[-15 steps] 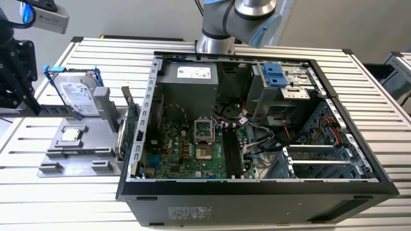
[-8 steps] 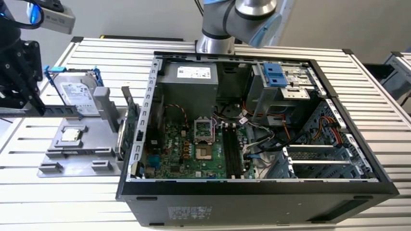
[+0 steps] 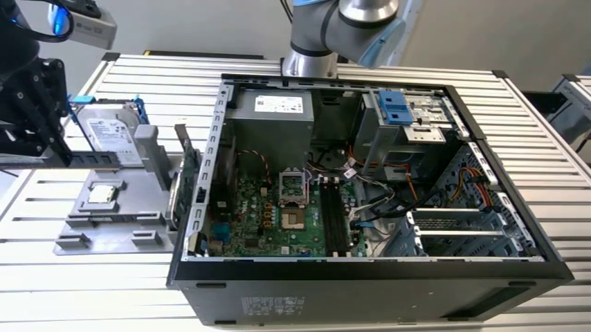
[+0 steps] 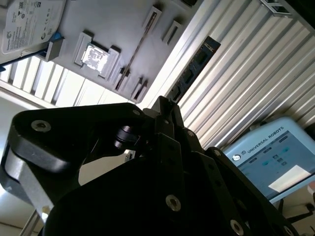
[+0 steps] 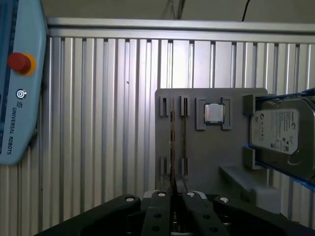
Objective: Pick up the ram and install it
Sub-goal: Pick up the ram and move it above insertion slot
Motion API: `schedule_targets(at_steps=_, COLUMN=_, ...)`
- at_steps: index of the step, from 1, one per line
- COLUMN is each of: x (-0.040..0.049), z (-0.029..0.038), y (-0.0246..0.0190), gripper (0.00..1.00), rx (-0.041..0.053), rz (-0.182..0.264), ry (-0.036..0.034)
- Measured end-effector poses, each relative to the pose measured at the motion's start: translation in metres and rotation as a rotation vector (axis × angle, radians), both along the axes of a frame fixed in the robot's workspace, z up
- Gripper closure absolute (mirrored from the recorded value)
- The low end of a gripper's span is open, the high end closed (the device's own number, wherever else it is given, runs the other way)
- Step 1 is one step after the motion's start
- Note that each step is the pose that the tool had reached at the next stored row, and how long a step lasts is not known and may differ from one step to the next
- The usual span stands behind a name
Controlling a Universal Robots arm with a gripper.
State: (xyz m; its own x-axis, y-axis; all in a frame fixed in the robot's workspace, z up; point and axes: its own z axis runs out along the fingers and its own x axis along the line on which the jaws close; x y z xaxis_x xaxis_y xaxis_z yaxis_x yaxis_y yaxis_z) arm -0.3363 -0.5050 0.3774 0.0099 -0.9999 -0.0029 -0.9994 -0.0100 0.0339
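In the exterior view my black gripper (image 3: 61, 156) hangs at the far left, above the grey holder tray (image 3: 138, 218). It is shut on the middle of the ram (image 3: 98, 158), a narrow dark green stick that juts level towards the open computer case (image 3: 369, 273). In the second wrist view the ram (image 4: 194, 66) runs out from the closed gripper (image 4: 165, 105) as a dark strip with chips. In the first wrist view the ram (image 5: 172, 142) is edge-on, a thin line rising from the gripper (image 5: 173, 195). The motherboard's long black memory slots (image 3: 333, 216) lie inside the case.
On the tray sit a processor chip (image 3: 102, 194) and a silver hard drive (image 3: 111, 131) in a blue frame. A large green expansion card (image 3: 189, 181) stands between tray and case. A blue and white control pendant (image 5: 17, 83) lies on the slatted table (image 3: 74, 277).
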Motion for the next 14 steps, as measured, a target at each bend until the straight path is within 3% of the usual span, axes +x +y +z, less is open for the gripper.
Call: schedule_targets(at_steps=14, x=0.0156, z=0.0000, y=0.0000, gripper=1.00, rx=0.0001, rz=0.000, ry=0.0000)
